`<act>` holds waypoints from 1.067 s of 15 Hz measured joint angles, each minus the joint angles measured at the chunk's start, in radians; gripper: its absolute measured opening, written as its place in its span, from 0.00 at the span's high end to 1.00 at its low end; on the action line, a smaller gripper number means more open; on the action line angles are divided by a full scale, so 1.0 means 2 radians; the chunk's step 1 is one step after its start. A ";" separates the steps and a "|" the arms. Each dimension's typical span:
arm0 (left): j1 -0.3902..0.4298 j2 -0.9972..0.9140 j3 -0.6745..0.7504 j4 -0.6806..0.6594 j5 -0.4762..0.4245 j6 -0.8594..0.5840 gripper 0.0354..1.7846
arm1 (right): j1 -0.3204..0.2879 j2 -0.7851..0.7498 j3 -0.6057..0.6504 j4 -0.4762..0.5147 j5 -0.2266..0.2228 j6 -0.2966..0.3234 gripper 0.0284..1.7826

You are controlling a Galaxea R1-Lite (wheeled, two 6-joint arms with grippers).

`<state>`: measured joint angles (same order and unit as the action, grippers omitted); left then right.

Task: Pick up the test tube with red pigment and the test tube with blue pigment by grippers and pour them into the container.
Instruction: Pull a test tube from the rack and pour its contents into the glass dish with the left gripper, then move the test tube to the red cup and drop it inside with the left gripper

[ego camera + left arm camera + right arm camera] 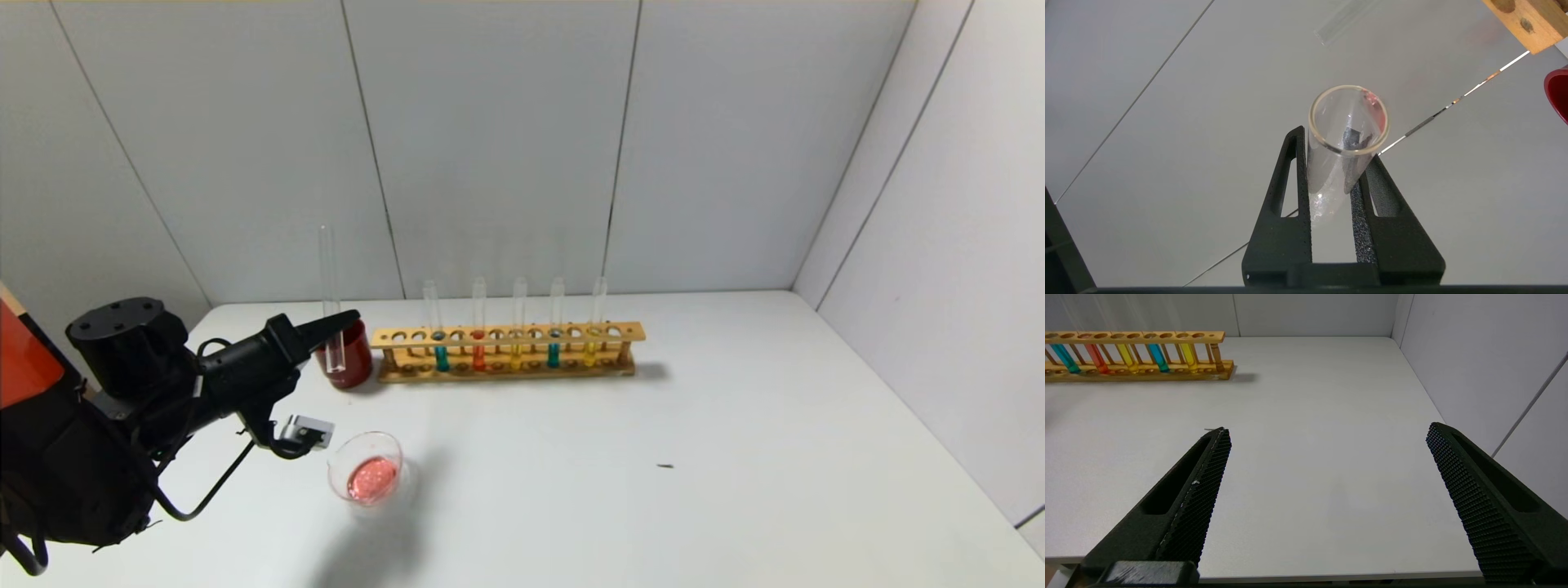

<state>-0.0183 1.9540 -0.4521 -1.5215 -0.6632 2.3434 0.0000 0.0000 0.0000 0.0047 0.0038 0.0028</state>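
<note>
My left gripper (347,320) is shut on an empty clear test tube (329,273) and holds it upright; its lower end overlaps the dark red cup (353,363). In the left wrist view the tube (1347,118) sits between the fingers of the gripper (1331,163), with a red smear at its lip. The container (336,461), a low glass dish holding pink-red liquid, stands near the gripper's front. A tube with orange-red liquid (478,357) and two with teal liquid (442,357) (553,354) stand in the wooden rack (506,335). My right gripper (1329,430) is open and empty above the table's near edge.
The rack (1139,335) also holds two yellow tubes (516,355). The red cup's rim (1557,92) and a rack corner (1527,24) show in the left wrist view. Grey walls close the table at the back and right. A small dark speck (665,466) lies mid-table.
</note>
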 joint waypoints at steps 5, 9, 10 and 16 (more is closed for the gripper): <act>-0.001 -0.004 -0.001 0.000 0.058 -0.075 0.83 | 0.000 0.000 0.000 0.000 0.000 0.000 0.02; -0.042 -0.031 -0.046 0.017 0.251 -0.288 0.83 | 0.000 0.000 0.000 0.000 0.000 0.000 0.02; -0.057 -0.042 -0.076 0.042 0.310 -0.348 0.83 | 0.000 0.000 0.000 0.000 0.000 0.000 0.02; -0.086 -0.086 -0.263 0.309 0.478 -0.751 0.83 | 0.000 0.000 0.000 0.000 0.000 0.000 0.02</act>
<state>-0.1909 1.7819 -0.9781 -0.9026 0.2930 0.8409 0.0000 0.0000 0.0000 0.0047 0.0043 0.0028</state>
